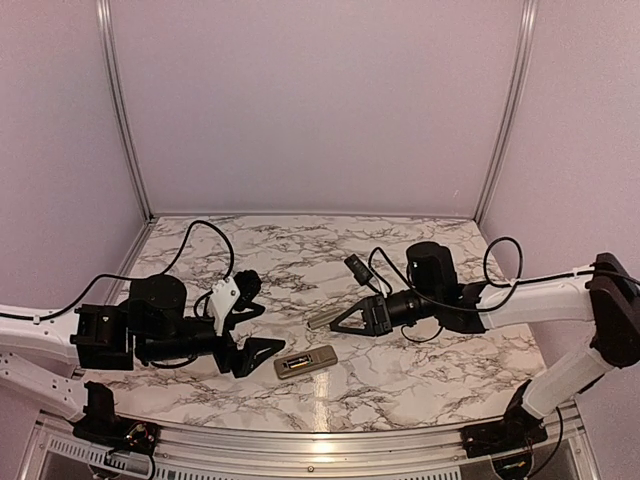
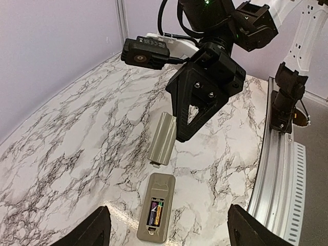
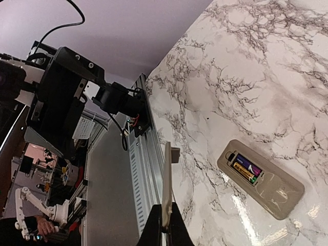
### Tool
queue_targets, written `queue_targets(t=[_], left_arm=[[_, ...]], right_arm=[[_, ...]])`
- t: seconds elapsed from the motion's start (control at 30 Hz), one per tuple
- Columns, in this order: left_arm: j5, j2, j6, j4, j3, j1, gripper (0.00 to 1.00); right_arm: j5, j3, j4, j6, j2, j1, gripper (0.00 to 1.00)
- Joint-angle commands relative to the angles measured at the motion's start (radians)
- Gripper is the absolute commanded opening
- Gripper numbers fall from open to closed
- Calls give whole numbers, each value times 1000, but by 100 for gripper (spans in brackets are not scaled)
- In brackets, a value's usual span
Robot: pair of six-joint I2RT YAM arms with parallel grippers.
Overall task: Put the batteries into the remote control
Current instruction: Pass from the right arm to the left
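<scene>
The remote control (image 1: 305, 362) is laid flat on the marble table (image 1: 440, 375), close to the front edge. Its grey back is turned up. The battery slot is left uncovered, so the inside can be seen. The two batteries (image 2: 155, 212) are tucked in the slot side by side, one dark and one gold. The slot is placed at the end of the remote nearer the left arm.

The left gripper (image 2: 168, 220) is spread wide apart, and nothing is held in it. Its two black fingers (image 2: 97, 230) are seen at the bottom corners of the left wrist view. The remote is seen on the table between them and a little ahead. The remote is not touched by either finger in that view.

The right gripper (image 1: 338, 321) is squeezed tight on a thin grey battery cover (image 2: 163, 138). The cover is pinched at one end, and its other end is pointed out toward the left arm. It is held tilted, just past the far side of the remote and apart from the open slot. Its low end is not resting on the table. In the right wrist view the cover is seen from its thin edge, like a narrow strip sticking out of the closed fingers.
</scene>
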Motion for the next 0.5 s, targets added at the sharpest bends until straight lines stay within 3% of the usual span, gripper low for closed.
queue_targets(t=[0.0, 0.23, 0.47], left_arm=[[-148, 45, 185, -10, 7, -48, 81], [-172, 92, 313, 92, 18, -65, 79], [-99, 207, 382, 49, 82, -70, 70]], right_arm=[[-9, -23, 124, 149, 37, -3, 0], [-47, -39, 226, 246, 79, 29, 0], [-55, -20, 277, 275, 111, 90, 0]])
